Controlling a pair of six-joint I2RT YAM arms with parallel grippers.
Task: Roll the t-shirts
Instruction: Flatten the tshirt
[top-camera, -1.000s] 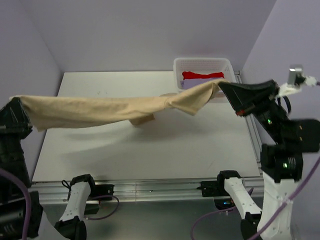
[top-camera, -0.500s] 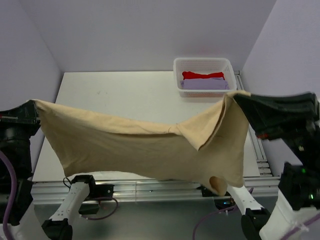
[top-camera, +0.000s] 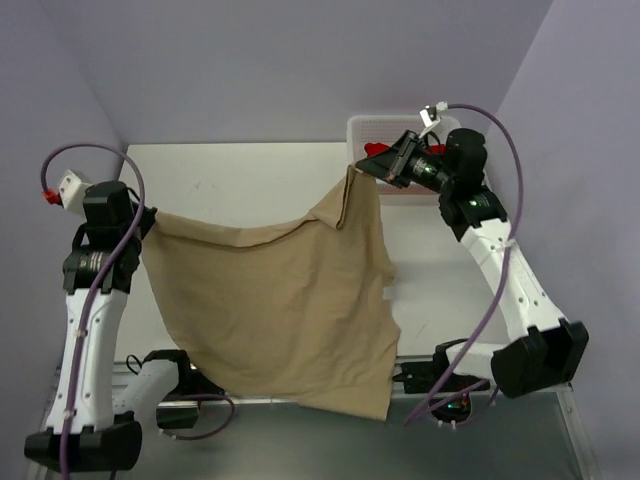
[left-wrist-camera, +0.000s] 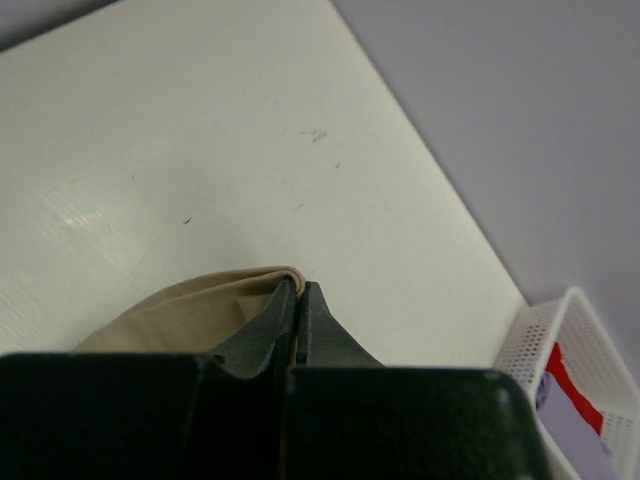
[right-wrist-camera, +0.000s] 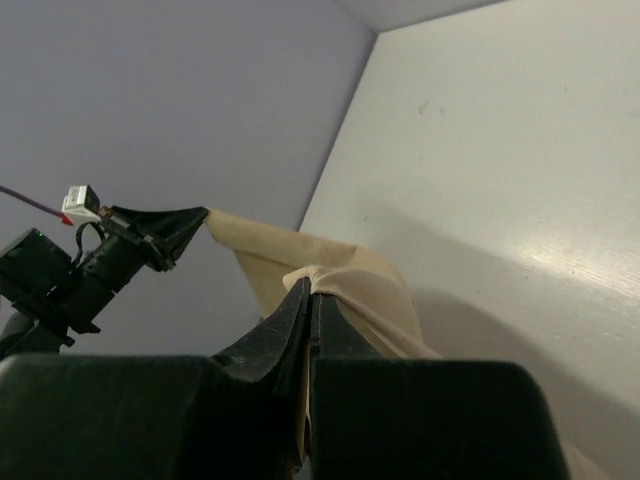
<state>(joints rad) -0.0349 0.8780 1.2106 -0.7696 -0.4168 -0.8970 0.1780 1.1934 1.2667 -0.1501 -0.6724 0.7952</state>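
tan t-shirt (top-camera: 290, 300) hanging spread over bench (top-camera: 230, 175), left tool (top-camera: 145, 216) pinching one top corner, right tool (top-camera: 361, 168) pinching the other, white basket (top-camera: 385, 122) at back right

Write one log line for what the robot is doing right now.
tan shirt: held spread above table | left tool: shut on its edge | right tool: shut on its edge | rolled: not yet

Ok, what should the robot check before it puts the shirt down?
1. Left gripper pinching one end of the shirt: ok.
2. Right gripper pinching the other end: ok.
3. Top edge pulled straight: not ok, it sags in the middle.
4. Shirt clear of the basket: cannot tell.
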